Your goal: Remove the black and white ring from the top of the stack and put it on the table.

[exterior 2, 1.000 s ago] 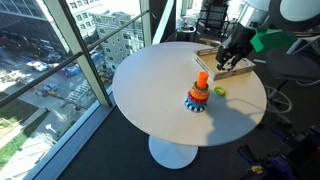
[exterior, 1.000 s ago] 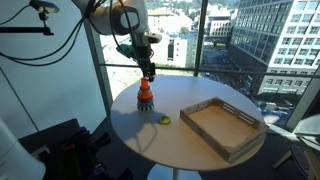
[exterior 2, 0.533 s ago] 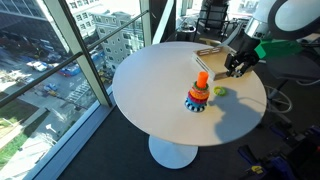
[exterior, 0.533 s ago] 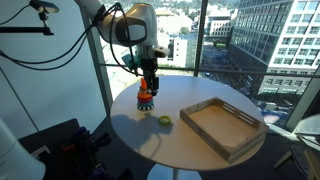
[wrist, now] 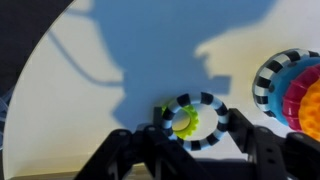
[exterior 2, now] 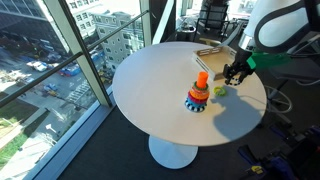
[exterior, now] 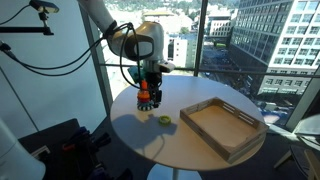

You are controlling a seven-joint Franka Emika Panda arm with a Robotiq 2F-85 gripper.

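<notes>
- The claw [wrist: 196, 128] is closed on the black and white ring [wrist: 207, 103], with a finger against each side;
- the ring hangs low over the surface [exterior 2: 160, 90], off the stack [exterior 2: 199, 92] and just beside it;
- a yellow-green ring [wrist: 184, 124] shows through its hole, lying on the surface below.

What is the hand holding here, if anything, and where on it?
The black and white ring, apparently pinched across its outer rim by the hand, one finger on each side.
</notes>
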